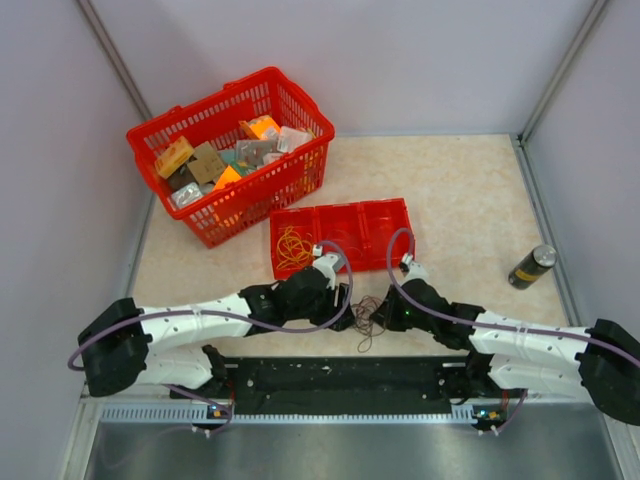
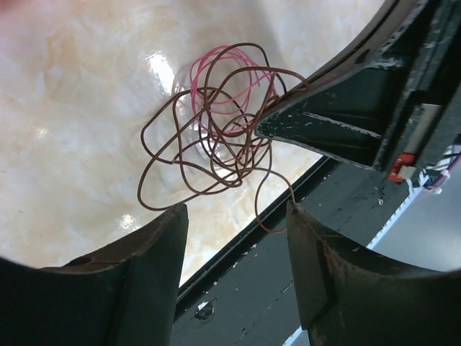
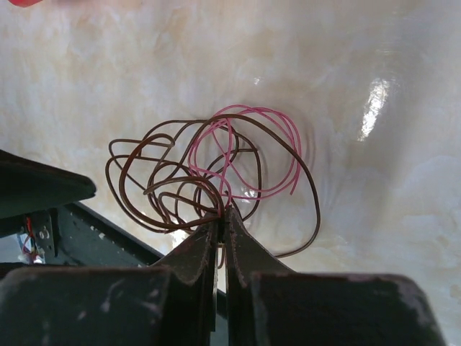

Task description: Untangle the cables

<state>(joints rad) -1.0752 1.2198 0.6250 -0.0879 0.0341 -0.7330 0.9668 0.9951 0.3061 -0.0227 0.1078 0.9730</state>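
Note:
A tangle of dark brown cable [image 3: 173, 167] and pink cable [image 3: 288, 133] lies on the beige table near the front edge [image 1: 370, 318]. My right gripper [image 3: 222, 215] is shut on strands of this tangle at its near side. My left gripper [image 2: 236, 213] is open and empty, just left of the tangle [image 2: 216, 137], with one brown loop hanging near its right finger [image 2: 302, 238]. In the top view the left gripper [image 1: 343, 297] and right gripper [image 1: 386, 312] flank the tangle. A yellow-orange cable [image 1: 292, 246] lies coiled in the left compartment of a red tray [image 1: 385, 212].
A red basket [image 1: 300, 100] full of small packets stands at the back left. A dark can [image 1: 531, 266] lies at the right. A black rail [image 1: 340, 375] runs along the table's near edge, just in front of the tangle. Walls close in left, right and back.

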